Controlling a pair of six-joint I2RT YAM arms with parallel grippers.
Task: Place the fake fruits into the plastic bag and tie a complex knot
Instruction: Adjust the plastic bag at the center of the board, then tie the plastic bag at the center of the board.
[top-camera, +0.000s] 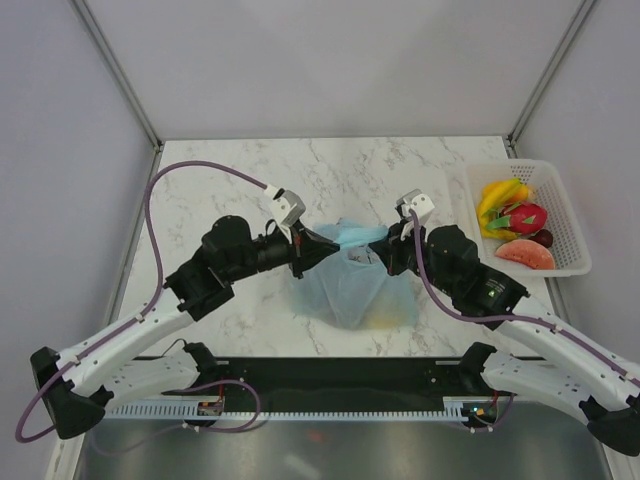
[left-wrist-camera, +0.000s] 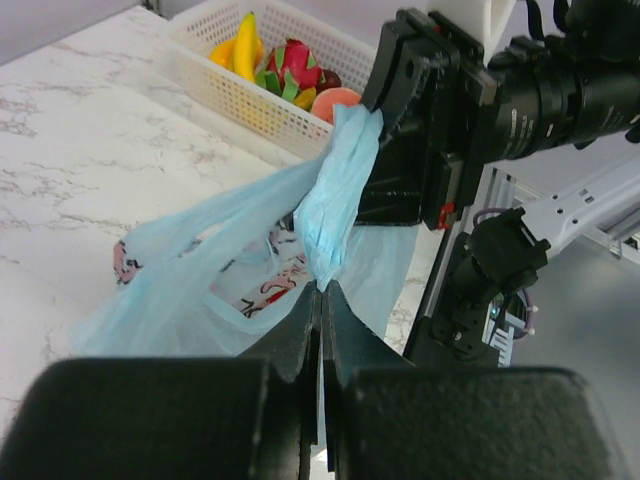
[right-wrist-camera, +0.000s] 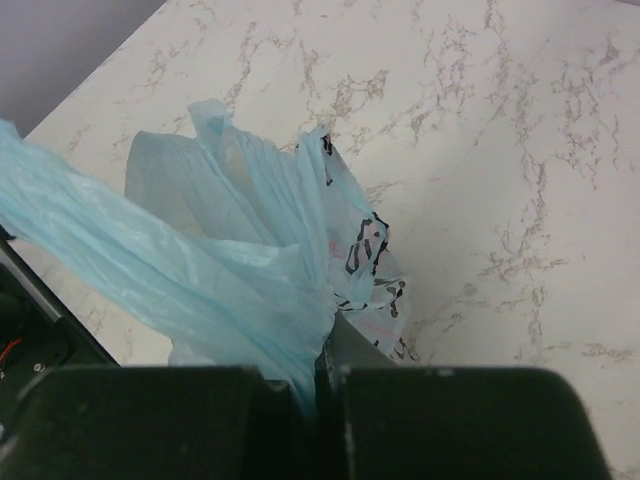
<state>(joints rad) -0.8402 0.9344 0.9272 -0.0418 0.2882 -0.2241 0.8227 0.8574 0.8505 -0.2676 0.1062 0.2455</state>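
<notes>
The plastic bag stretches crosswise; left claw, right claw pinch it.

Thin translucent plastic bag; smooth marble-look table; white plastic mesh basket.

Through the plastic bag we get only a yellowish smear at its lower right, and we can't tell what it is. On the right wrist view, the right end effector is a dark blur along the bottom edge, its fingertips buried in plastic. On the left wrist view, the basket runs off the top edge, with the fake fruits partly behind the right end effector.
</notes>
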